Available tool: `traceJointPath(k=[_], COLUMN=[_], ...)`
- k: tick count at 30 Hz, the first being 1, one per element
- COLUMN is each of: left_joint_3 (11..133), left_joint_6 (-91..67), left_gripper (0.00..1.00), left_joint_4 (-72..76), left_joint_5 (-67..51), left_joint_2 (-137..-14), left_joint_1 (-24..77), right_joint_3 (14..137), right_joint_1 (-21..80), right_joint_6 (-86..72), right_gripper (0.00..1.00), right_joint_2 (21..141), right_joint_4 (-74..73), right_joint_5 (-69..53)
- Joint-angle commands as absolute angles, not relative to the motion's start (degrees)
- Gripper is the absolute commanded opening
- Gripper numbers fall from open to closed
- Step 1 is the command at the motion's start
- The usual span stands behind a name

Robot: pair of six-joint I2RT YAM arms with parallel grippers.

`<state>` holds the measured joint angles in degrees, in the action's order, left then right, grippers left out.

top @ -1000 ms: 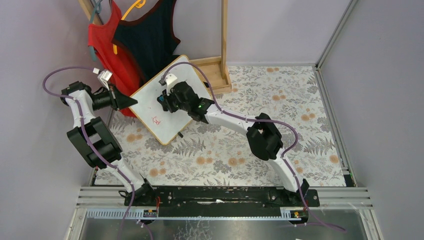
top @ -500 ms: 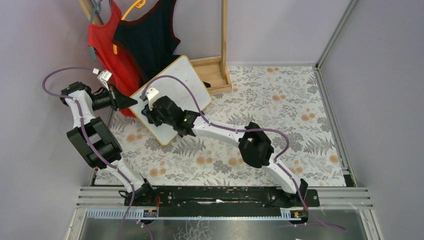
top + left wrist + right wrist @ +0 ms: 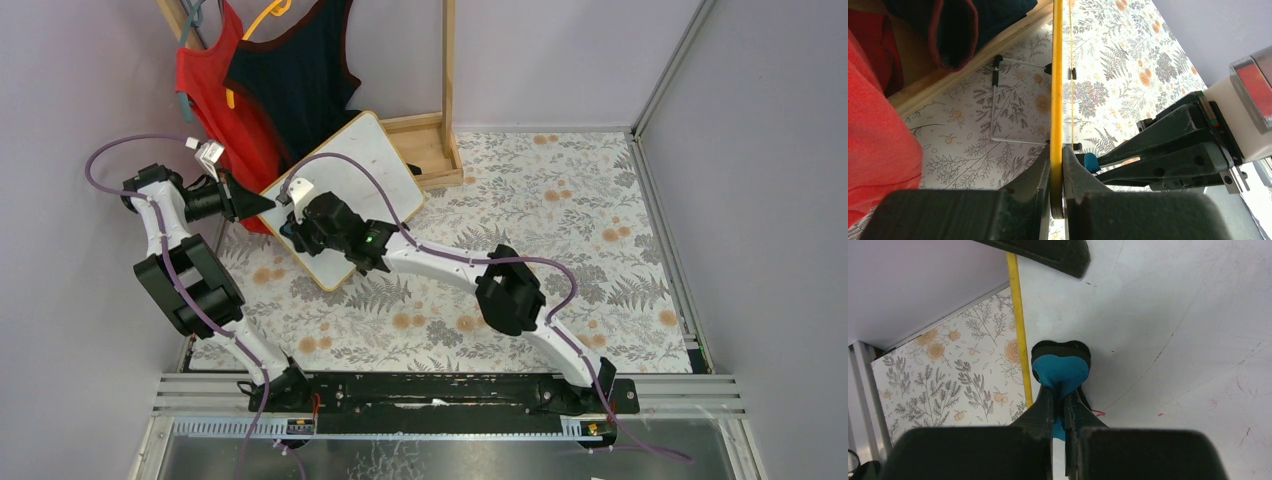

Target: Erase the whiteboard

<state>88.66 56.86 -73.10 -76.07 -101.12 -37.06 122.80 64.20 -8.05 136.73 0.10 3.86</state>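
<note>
Right tool (image 3: pixel 1060 394) pinches the blue eraser (image 3: pixel 1060 369) against the whiteboard (image 3: pixel 1178 335) ahead, arm outstretched; left tool (image 3: pixel 1056 156) clamps the whiteboard's edge.

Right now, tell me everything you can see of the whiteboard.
The whiteboard is a white panel with rounded corners and a thin yellow rim, propped tilted on a wire stand over the floral table cover. The left gripper clamps its edge. The right gripper presses a blue eraser against its face near the rim. Faint red marker traces show beside the eraser.
</note>
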Motion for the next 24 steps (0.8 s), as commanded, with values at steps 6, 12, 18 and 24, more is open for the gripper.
traceJointPath(k=[6,12,18,24], left_joint_3=[87.71,87.54,87.8,87.93], left_joint_6=[59.49,59.5,58.95,58.65], left_gripper=[0.0,0.0,0.0,0.0], left_joint_4=[-74.71,-74.71,-74.14,-73.87], left_joint_5=[-73.06,-72.97,-72.94,-73.11], left_joint_2=[-99.4,-99.64,-99.67,-100.03], left_joint_1=[-36.21,-36.2,-36.16,-36.15], right_joint_3=[122.69,121.23,117.0,109.53], right_joint_1=[52.8,48.12,46.66,47.91], right_joint_6=[-7.56,-6.57,-6.29,-8.97], right_gripper=[0.0,0.0,0.0,0.0], right_joint_2=[135.76,134.03,131.1,128.93], right_joint_4=[1.45,1.51,3.08,7.29], right_joint_5=[5.1,6.01,6.53,4.49])
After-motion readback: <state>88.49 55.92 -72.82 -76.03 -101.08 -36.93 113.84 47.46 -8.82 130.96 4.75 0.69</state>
